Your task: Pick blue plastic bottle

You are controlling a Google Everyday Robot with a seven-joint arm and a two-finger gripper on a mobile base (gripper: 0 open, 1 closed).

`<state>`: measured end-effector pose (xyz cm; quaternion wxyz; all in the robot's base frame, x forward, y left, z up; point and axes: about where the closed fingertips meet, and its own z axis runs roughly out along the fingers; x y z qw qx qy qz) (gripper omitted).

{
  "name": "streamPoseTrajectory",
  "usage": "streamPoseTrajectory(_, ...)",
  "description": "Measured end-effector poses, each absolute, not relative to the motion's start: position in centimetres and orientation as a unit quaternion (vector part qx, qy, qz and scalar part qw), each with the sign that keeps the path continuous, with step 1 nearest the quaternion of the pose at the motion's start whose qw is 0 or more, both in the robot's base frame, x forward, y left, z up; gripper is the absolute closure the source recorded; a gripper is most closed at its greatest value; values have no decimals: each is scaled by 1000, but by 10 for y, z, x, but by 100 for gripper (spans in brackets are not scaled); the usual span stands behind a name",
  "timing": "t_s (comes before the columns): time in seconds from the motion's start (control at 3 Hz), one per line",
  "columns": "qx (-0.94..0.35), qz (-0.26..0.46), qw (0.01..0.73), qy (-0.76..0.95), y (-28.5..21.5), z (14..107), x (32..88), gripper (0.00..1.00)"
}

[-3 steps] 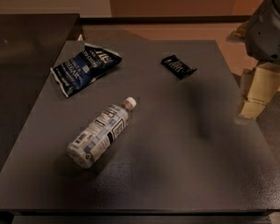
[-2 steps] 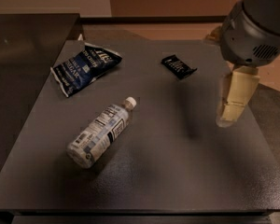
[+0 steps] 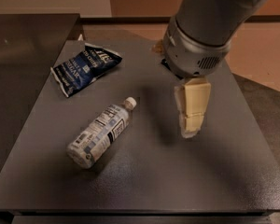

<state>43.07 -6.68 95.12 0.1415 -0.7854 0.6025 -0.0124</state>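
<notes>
Left of the gripper (image 3: 189, 130), blue plastic bottle (image 3: 100, 136) lying apart, gripper open

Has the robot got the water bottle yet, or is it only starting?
Not yet. Nothing looks done: the blue plastic bottle lies on its side on the table, untouched. In hand: the pincer hovers above the table, right of the bottle in the picture, apart from it. Left: reach the bottle, grip it and lift it.
</notes>
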Motion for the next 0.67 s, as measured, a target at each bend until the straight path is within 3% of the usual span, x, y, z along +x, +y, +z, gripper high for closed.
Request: streamPoseTrajectory(0.67, -854, -36, 119, 505, 0, 939, 419, 0)
